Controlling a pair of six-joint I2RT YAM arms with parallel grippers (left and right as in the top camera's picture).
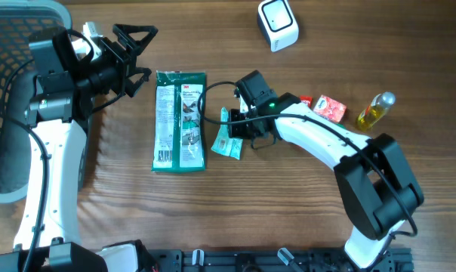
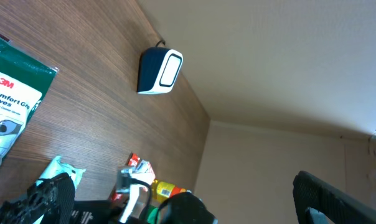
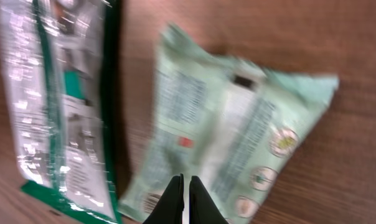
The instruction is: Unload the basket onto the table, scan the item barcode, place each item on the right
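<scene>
While right pincer (image 3: 185,184) hovers shut, mint packet (image 3: 228,118) lies near-parallel to glove pack (image 1: 180,121).

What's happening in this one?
The right gripper, jaws shut, is down at the small pale green packet beside the green glove pack; no grip on it shows. The left gripper hangs open off to the side. The scanner sits untouched, well away from both.
</scene>
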